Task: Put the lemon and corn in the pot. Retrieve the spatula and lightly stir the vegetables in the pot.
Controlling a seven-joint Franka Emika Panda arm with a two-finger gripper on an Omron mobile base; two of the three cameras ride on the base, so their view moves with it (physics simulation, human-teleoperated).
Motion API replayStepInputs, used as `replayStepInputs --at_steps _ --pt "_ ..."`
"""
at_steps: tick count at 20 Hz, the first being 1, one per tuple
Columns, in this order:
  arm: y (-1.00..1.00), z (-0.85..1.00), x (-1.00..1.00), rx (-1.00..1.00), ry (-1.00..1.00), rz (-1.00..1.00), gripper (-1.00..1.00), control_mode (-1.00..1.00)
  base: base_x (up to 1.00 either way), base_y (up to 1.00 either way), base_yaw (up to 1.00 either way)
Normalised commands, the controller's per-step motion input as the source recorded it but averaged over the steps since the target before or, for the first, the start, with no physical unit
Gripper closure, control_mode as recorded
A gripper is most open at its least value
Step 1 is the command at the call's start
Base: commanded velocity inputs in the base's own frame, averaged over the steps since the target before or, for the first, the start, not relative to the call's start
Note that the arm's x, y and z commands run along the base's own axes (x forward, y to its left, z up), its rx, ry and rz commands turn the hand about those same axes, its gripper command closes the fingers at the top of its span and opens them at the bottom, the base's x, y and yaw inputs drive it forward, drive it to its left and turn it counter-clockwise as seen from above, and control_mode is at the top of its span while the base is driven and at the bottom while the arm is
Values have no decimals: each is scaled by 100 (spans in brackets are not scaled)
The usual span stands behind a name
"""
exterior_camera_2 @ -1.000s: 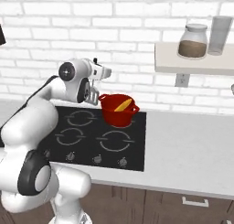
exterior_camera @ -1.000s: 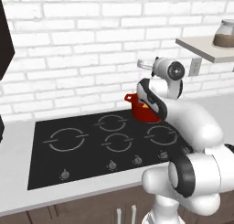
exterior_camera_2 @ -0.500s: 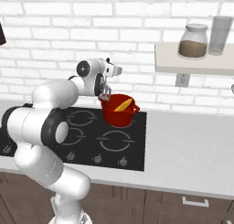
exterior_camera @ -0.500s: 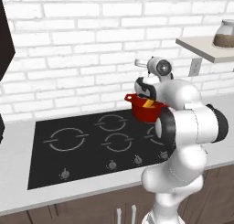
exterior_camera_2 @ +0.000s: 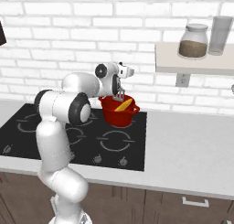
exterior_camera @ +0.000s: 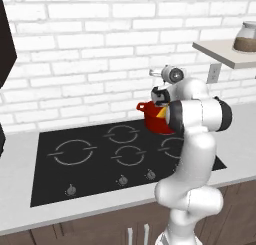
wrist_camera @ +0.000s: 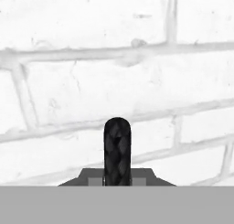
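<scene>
Right base view gives the clearest read: the red pot (exterior_camera_2: 119,111) sits at the back right corner of the black cooktop (exterior_camera_2: 55,141), and the yellow corn (exterior_camera_2: 123,105) already lies slanted inside it, one end up near the rim. I can't make out the lemon for certain; a bit of yellow shows in the pot from the left base view too, but which piece it is I can't tell. The spatula (exterior_camera_2: 119,97) is out and in hand: its silver slotted head hangs at the pot's far rim, beside the corn. In the hand view its black handle (wrist_camera: 117,150) stands up with the jaws clamped on it, pointed at the brick wall (wrist_camera: 91,58). So loading looks done, at least for the corn, and the spatula is fetched. I'd say what's left is the light stirring itself.
</scene>
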Motion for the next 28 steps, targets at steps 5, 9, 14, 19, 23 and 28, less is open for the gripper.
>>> replayStepInputs --at_steps 5,9,14,19,23,28 --pt "0 -37 81 0 20 -4 100 -100 0 0 0" --pt "0 -43 68 0 17 -4 100 -100 0 0 0" --pt "0 -51 42 -1 10 -3 100 -100 0 0 0" --pt "1 -51 6 -1 5 -1 100 -100 0 0 0" --pt "2 -32 -36 0 9 -1 100 -100 0 0 0" --pt "0 -23 -21 0 11 -6 100 -100 0 0 0"
